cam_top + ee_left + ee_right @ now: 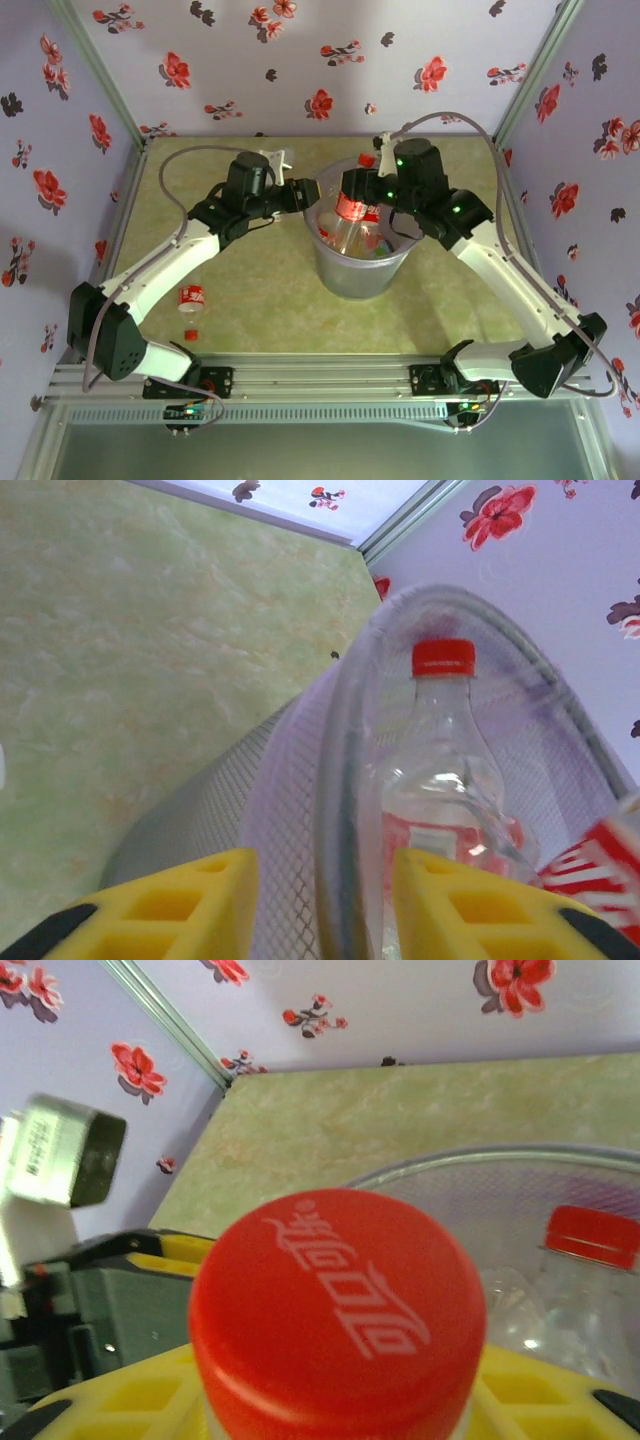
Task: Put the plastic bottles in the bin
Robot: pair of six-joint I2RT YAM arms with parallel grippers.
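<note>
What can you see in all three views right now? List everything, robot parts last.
bin: one, translucent greyish-lilac, table centre.
held bottle: one, clear, red cap and label, above the bin.
bottle in the bin: at least one, clear, red cap, upright; others unclear.
bottle on the table: one, red label, near left, beside the left arm.
small red piece: one, just in front of that bottle; maybe a cap.
table: mottled green.
walls: lilac with red flowers.
left gripper: yellow fingers astride the bin's rim.
right gripper: yellow fingers, shut on the held bottle.
</note>
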